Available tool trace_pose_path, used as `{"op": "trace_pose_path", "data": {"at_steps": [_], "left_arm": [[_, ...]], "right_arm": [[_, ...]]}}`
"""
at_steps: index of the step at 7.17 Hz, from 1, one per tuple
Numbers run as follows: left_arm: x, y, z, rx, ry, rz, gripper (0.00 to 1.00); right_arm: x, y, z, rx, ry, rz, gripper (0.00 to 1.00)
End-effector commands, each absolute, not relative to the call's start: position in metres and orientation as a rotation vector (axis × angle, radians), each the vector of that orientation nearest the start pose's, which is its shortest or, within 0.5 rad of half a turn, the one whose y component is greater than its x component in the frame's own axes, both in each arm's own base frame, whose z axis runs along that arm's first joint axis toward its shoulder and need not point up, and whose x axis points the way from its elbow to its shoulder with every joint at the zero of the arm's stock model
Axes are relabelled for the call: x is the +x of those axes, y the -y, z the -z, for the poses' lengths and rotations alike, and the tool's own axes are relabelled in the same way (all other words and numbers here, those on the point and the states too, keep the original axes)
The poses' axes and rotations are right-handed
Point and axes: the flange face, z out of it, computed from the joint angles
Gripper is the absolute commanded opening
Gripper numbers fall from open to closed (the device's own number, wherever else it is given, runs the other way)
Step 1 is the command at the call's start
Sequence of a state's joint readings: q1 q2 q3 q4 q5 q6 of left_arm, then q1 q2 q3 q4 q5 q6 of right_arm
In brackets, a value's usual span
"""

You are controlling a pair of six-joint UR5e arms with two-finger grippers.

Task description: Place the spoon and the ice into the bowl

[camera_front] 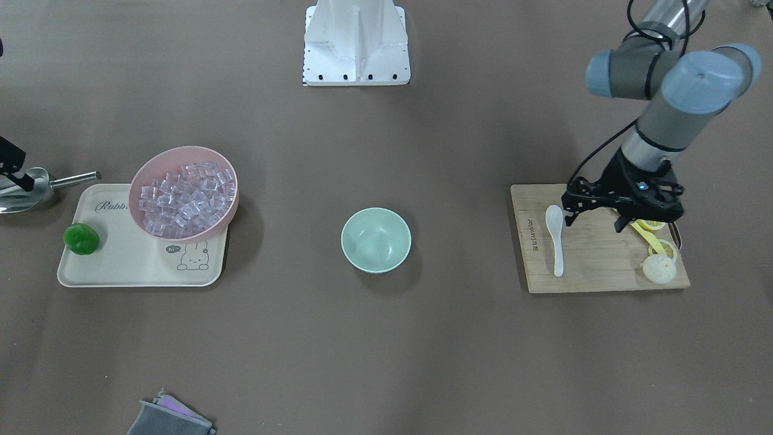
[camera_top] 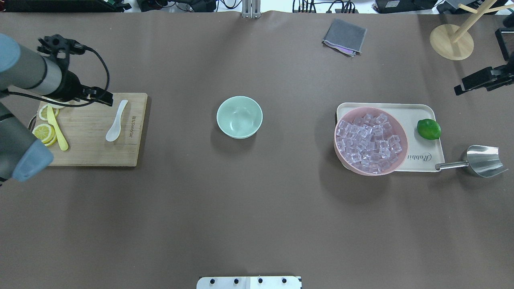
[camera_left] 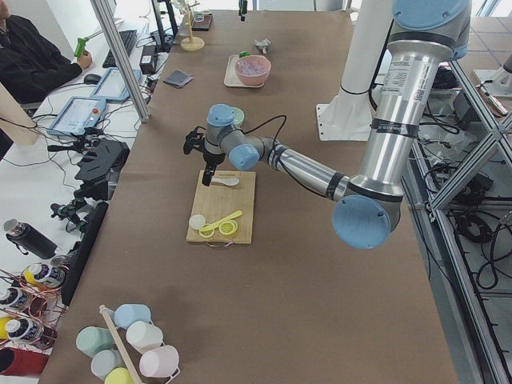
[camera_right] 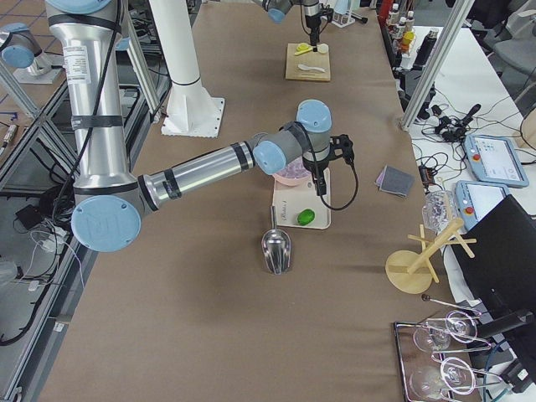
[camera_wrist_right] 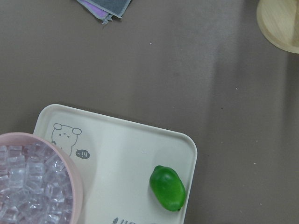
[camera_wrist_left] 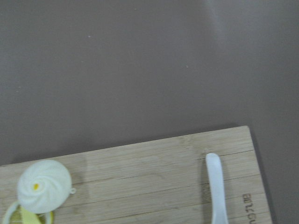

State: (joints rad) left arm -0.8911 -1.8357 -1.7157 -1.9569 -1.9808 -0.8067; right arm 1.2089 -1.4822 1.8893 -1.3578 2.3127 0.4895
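Of the spoon (camera_front: 556, 241): lies flat and unheld on the bamboo cutting board (camera_front: 598, 272), along the side nearest the bowl (camera_front: 386, 249), scoop toward the robot and handle pointing away. Has bare wood all around it, probably to leave room for fingers on either side. Looks white, glazed and hard, with an oval scoop and a short straight handle; likely to slip under a weak pinch. Of the left gripper (camera_front: 595, 219): hangs above the board just beside the scoop, jaws spread wide with nothing between them; seems lined up for a grasp not yet made. Of the bowl: sits empty at mid-table, between board and tray (camera_front: 121, 263), apparently so that either arm can reach it; mint-green, round, smooth and plain. Of the ice (camera_front: 181, 199): sits heaped as many clear, faintly purplish cubes in the pink bowl (camera_front: 235, 205), none of them in the target; glassy, hard-edged, apt to slide. Of the pink bowl: rests on one end of the cream tray, rim overhanging the edge, with a glossy lime (camera_front: 81, 238) at the other end. Of the metal scoop (camera_front: 24, 190): lies polished on the table just off the tray, presumably there for lifting cubes. Of the right gripper (camera_top: 478, 80): hangs above the table near the tray, jaws spread wide. Farther along the board, apart from the spoon: lemon slices (camera_top: 42, 130), a long yellow utensil (camera_top: 60, 138) and a pleated white bun-shaped piece (camera_wrist_left: 44, 186).
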Motion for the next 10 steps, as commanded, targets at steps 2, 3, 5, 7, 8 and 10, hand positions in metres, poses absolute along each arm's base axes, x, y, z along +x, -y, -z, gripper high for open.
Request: {"op": "trace_pose_path", "data": {"at_steps": [2,3,5,7,8,10], "left_arm": [[0.355,0.523,-0.419,0.344,-0.787,-0.037,0.98],[0.361,0.529,-0.441,0.362,-0.804,-0.044,0.98],[0.367,0.535,-0.452,0.378,-0.816,-0.053,0.97],[0.367,0.535,-0.452,0.375,-0.813,-0.053,0.87],[0.366,0.535,-0.457,0.371,-0.808,-0.051,0.81],[0.366,0.535,-0.461,0.367,-0.802,-0.049,0.71]], "right_arm": [[-0.193,0.517,-0.400,0.221,0.896,0.102,0.99],[-0.216,0.516,-0.382,0.231,0.890,0.078,0.99],[-0.246,0.513,-0.362,0.223,0.900,0.049,0.99],[-0.247,0.514,-0.359,0.227,0.903,0.051,0.99],[-0.250,0.516,-0.354,0.231,0.908,0.056,0.99],[-0.251,0.517,-0.347,0.235,0.917,0.051,0.99]]}}
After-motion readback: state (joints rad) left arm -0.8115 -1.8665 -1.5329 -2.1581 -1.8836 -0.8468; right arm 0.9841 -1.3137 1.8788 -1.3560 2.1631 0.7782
